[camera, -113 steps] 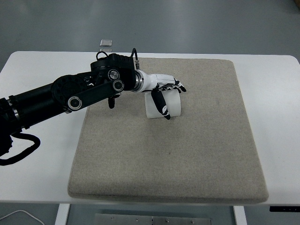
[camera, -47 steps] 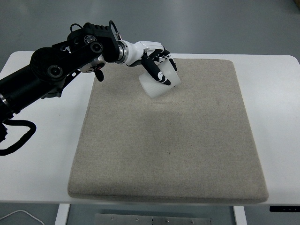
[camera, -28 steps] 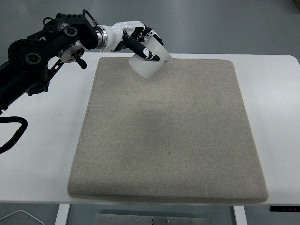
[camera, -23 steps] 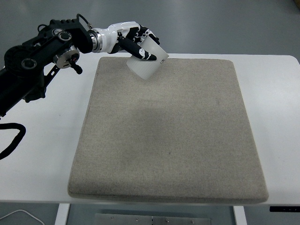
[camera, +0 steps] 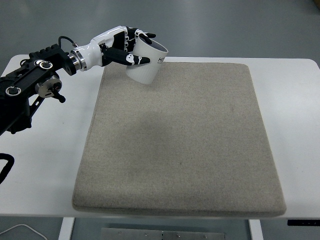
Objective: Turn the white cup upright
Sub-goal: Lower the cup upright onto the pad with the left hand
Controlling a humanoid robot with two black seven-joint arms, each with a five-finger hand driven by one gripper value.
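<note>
Top view: left hand [camera: 122,46] at the far left corner of the pad, its arm [camera: 35,85] entering from the picture's left edge. The fingers [camera: 129,58] are wrapped around the white cup [camera: 146,62], gripping it by the side wall; one dark-tipped finger lies across the near side of the wall, others curl over the far side by the rim.

White cup is lifted, not resting on anything. It is tilted: open mouth faces up and toward the picture's right, narrower base points down and left. Dark print shows on the wall just below the rim, too small to read. The cup sits above the far left corner of the beige pad [camera: 180,145], overlapping its far edge.

The beige pad is square with rounded corners, lying flat on the white surface [camera: 45,165] and covering most of it. A faint darker patch shows on the pad left of centre.

Grey floor [camera: 225,25] beyond the far edge of the surface.
</note>
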